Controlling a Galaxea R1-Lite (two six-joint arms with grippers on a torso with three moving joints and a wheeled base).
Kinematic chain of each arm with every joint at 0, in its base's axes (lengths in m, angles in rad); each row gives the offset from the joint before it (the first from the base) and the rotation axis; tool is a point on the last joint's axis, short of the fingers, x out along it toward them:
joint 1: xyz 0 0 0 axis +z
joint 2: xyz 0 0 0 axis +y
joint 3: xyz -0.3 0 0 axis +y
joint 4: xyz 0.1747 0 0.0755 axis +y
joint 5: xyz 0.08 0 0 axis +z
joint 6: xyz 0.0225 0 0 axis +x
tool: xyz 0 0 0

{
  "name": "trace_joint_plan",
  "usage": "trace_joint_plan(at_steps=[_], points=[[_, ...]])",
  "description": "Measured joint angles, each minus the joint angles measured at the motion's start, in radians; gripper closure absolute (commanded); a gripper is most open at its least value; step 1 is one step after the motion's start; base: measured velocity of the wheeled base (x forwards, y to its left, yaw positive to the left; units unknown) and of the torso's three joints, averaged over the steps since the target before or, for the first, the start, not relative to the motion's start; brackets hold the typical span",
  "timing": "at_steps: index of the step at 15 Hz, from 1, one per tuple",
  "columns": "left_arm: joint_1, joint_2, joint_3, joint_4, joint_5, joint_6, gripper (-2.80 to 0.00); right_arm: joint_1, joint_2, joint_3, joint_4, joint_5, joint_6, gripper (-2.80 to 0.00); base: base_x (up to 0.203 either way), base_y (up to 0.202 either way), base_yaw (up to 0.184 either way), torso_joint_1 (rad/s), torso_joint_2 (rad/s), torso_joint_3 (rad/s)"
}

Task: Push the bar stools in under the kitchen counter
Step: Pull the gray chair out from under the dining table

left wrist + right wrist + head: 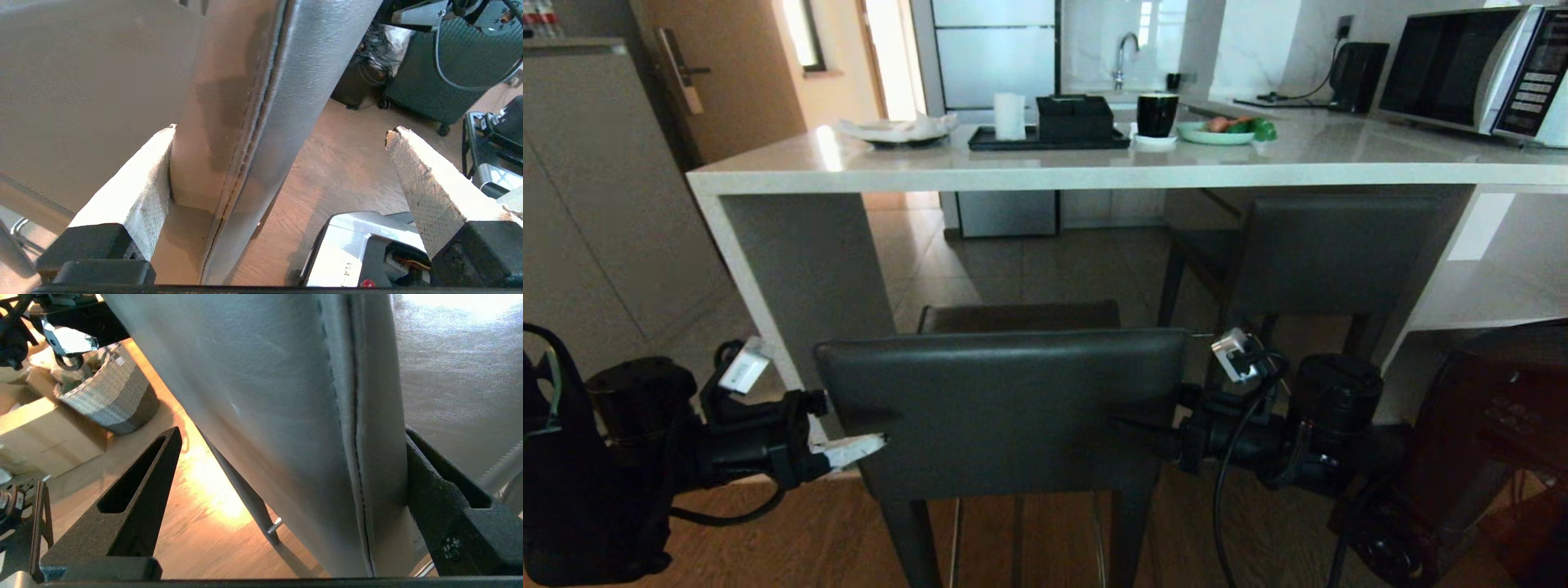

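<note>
grey leather backrest of near stool (1005, 408) straddled at both side edges: left gripper (278, 134) wide-jawed, one finger (135, 179) touching front face; right gripper (292, 435) wide too, one finger (445, 486) against it. seat short of counter (1094, 167) edge. beyond, second stool (1323, 253) tucked under slab. on top: tray (1045, 140), cup (1157, 114), microwave (1470, 69).

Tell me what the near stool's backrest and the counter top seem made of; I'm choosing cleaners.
Backrest: probably dark grey leather or a lookalike, judging by its fine grain and stitched edge seam. Counter top: pale glossy stone or composite, since it mirrors the light.
</note>
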State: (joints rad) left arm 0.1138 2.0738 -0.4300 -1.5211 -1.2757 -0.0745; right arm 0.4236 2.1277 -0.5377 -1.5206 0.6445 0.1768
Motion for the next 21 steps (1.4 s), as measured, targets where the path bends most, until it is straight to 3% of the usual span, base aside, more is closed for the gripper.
trace_joint_plan(at_steps=[3,8,11,21], points=[[-0.004,0.000,0.000,0.000,0.001,-0.005,-2.80,0.000,0.000,0.004,0.001,0.001,0.000,-2.80,-0.151,0.000,-0.002,-0.002,0.00,0.001],[-0.026,-0.001,0.006,-0.001,0.020,-0.004,-2.80,0.002,-0.001,0.007,0.000,0.003,0.000,-2.80,0.000,0.000,0.000,0.000,0.00,0.000],[-0.001,-0.001,0.003,-0.001,0.021,-0.004,-2.80,0.010,0.001,-0.010,-0.001,0.001,0.002,-2.80,0.000,0.000,0.000,0.000,0.00,0.000],[0.044,0.006,-0.016,0.000,0.021,-0.006,-2.80,0.118,0.075,-0.151,-0.006,-0.031,0.003,-2.80,0.000,0.000,0.000,0.000,0.00,0.000]])
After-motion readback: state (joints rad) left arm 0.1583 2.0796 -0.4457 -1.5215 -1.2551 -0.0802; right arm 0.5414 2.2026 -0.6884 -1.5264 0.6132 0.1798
